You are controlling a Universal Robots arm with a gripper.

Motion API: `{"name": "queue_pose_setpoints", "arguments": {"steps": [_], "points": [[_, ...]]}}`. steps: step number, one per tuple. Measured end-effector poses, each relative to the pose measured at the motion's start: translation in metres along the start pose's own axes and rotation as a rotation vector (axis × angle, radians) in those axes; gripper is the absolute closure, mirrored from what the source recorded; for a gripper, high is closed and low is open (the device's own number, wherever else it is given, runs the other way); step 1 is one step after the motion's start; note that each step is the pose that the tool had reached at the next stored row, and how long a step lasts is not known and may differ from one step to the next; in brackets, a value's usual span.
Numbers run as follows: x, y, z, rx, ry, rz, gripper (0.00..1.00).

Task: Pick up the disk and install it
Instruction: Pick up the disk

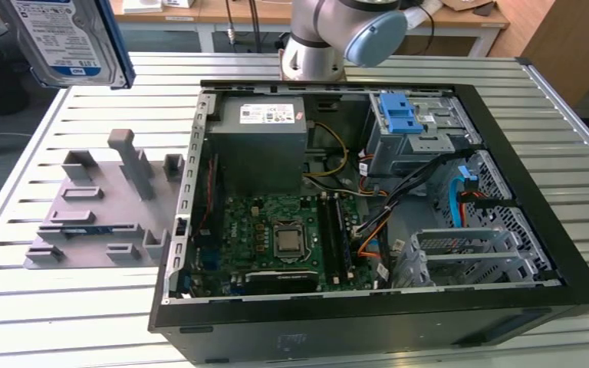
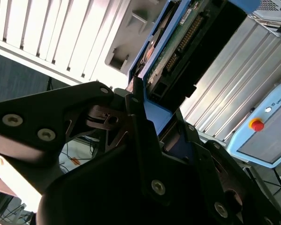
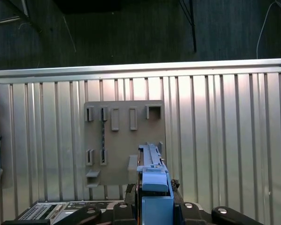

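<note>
Above the table's edge, at the exterior view's left: the disk [image 1: 64,38] hangs high in the air with its label toward the camera, touching nothing on the table [image 1: 59,314].
Disk: a silver drive in a blue carrier. The second wrist view shows its circuit-board side [image 2: 178,44]; the first wrist view shows it edge-on [image 3: 153,180].
Gripper: the gripper [image 2: 154,119] is pinched onto one end of the disk's carrier, with a black finger against each side.
Holder: a grey slotted holder [image 1: 95,207] lies flat near that same table edge, just beside the case. In the first wrist view it lies beyond the disk [image 3: 124,136].
Case: the open case [image 1: 376,310] lies mid-table, its cage [image 1: 422,138] at the near corner on the exterior view's right.
Done: the pickup, judging by the firm hold and the lift.
Left: the install. The disk is well apart from the case and not yet at the cage.
</note>
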State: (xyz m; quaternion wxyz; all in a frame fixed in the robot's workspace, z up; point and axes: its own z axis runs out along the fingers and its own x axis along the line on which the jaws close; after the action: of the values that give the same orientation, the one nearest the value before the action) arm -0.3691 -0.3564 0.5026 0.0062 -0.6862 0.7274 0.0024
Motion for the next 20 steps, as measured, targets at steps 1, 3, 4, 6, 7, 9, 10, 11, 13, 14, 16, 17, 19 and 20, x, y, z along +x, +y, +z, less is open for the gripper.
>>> {"name": "queue_pose_setpoints", "arguments": {"steps": [1,3,4,6,7,9,10,11,13,14,16,17,19,20], "points": [[0.0003,-0.0014,0.0,-0.0001,0.0,0.0,0.64],[0.0011,-0.004,0.0,-0.0001,0.0,0.0,0.64],[0.0014,-0.0053,0.0,-0.0001,0.0,0.0,0.64],[0.0023,-0.0079,0.0,-0.0003,0.0,0.0,0.64],[0.0028,-0.0093,0.0,-0.0003,0.0,0.0,0.64],[0.0037,-0.0119,0.0,-0.0005,0.0,0.0,0.64],[0.0043,-0.0134,0.0,-0.0007,0.0001,0.0,0.64],[0.0048,-0.0148,0.0,-0.0012,0.0001,0.0,0.64],[0.0058,-0.0184,0.0,-0.0024,0.0001,0.0,0.64],[0.0063,-0.02,0.0,-0.0029,0.0002,0.0,0.64],[0.0076,-0.0232,0.0,-0.0039,0.0002,0.0,0.64],[0.0083,-0.0248,0.0,-0.0044,0.0003,0.0,0.64],[0.0091,-0.0269,0.0,-0.0047,0.0003,0.0,0.64],[0.0091,-0.0269,0.0,-0.0047,0.0003,0.0,0.64]]}}
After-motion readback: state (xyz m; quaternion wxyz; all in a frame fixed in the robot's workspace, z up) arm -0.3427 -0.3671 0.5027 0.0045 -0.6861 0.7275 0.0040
